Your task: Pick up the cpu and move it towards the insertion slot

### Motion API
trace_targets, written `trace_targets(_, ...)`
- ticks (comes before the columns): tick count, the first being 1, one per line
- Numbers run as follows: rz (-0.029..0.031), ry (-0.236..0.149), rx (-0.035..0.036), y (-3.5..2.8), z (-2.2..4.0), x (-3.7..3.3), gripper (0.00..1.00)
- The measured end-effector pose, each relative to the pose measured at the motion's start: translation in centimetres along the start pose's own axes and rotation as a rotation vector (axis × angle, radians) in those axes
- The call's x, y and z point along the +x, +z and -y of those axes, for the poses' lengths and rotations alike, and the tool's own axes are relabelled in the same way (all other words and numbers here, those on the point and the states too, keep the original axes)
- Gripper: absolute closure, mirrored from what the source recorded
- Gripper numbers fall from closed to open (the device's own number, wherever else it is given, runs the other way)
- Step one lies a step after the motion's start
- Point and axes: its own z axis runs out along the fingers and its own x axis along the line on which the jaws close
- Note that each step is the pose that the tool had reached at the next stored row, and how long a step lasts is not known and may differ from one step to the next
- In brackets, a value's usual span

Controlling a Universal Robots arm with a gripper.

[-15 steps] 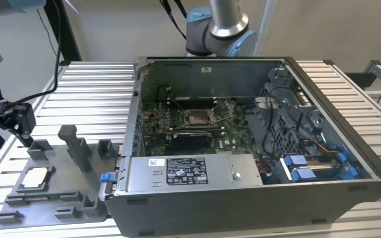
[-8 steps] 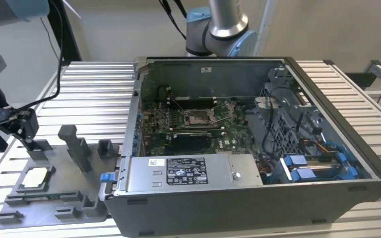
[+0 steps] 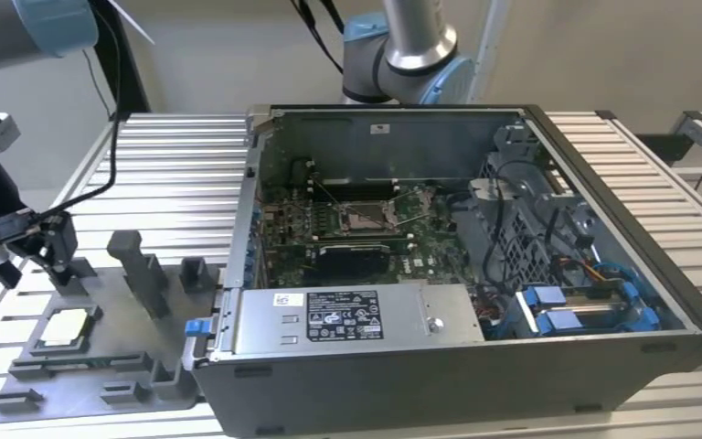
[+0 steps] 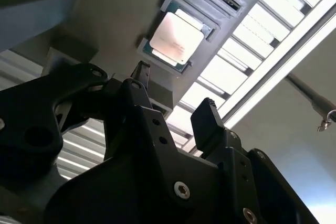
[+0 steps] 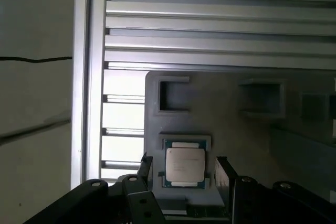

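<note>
I count one cpu (image 3: 65,326), one grey tray (image 3: 95,375), one open computer case (image 3: 449,375) and one insertion slot (image 3: 364,217) inside it. There is one worktop (image 3: 168,155), one robot arm (image 3: 406,46) and one gripper (image 5: 182,162), and it has two jaws.

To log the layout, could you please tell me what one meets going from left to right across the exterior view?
cpu -> tall grey block -> insertion slot -> blue drive caddies
</note>
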Motion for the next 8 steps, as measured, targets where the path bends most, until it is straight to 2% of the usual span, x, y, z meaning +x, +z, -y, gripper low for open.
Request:
trace_targets(4, -0.0004, 0.0, 0.0, 0.7, 0.26, -0.13, 0.0)
trace_targets(8, -0.0054, 0.0, -0.0001, 1.21, 0.61, -0.37, 0.0)
